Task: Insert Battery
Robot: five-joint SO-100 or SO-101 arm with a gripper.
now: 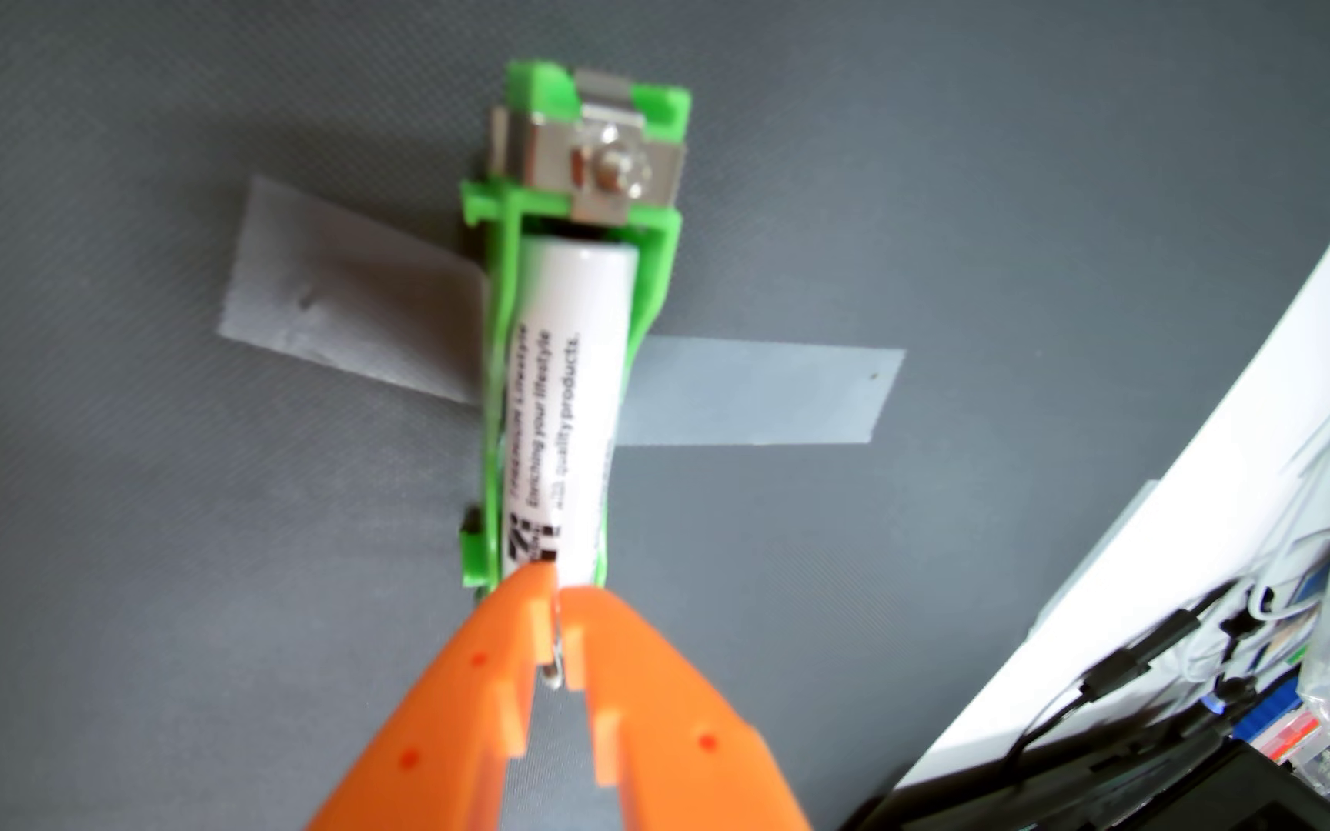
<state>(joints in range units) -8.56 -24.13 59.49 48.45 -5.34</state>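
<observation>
Battery [570,407] lies in the green holder [650,280]; I see my orange gripper [558,595] closed at its near end

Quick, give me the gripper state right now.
Gripper: closed, orange tips nearly touching at the near end of the white battery, which lies in the green holder. Whether it actually grips the battery cannot be told.

Your gripper [558,595], wrist view: two bright orange plastic fingers [646,703], broad at the bottom edge and tapering to narrow tips. You will find stepped rectangular notches cut along each inner edge. Small darker orange-red dots mark the outer faces, two on the left finger, one on the right. Finish matte, slightly blurred.
</observation>
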